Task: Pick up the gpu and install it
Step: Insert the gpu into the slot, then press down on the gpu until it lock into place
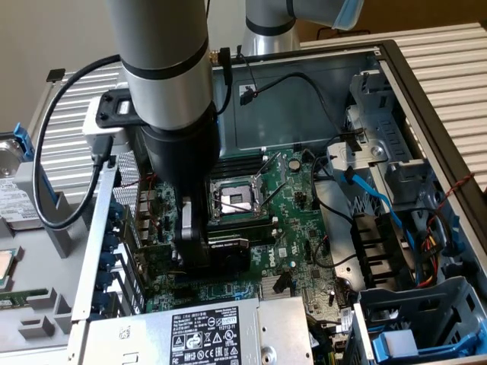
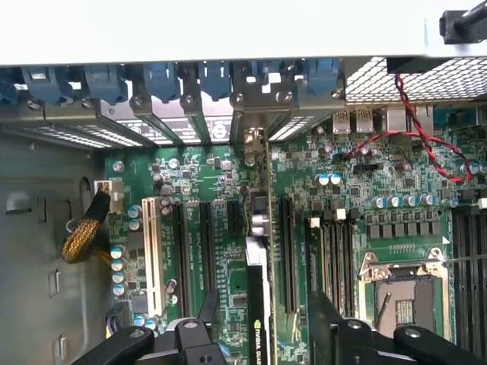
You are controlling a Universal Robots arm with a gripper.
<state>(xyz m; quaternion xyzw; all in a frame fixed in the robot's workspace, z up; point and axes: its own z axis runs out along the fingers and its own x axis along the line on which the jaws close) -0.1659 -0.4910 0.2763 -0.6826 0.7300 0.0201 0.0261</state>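
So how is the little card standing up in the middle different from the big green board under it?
The gpu is small and narrow; the motherboard is much bigger. The gpu stands up on its edge; the motherboard lies flat. The gpu has a black cover with white lettering; the motherboard is bare green. Both sit inside the computer case.

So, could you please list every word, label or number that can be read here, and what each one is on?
"NVIDIA QUAD", cut off by the picture's edge: on the gpu standing on edge in its slot.
"DELL": on the power supply label; its other print is too small to read.
Hard drive label: too blurred to read.
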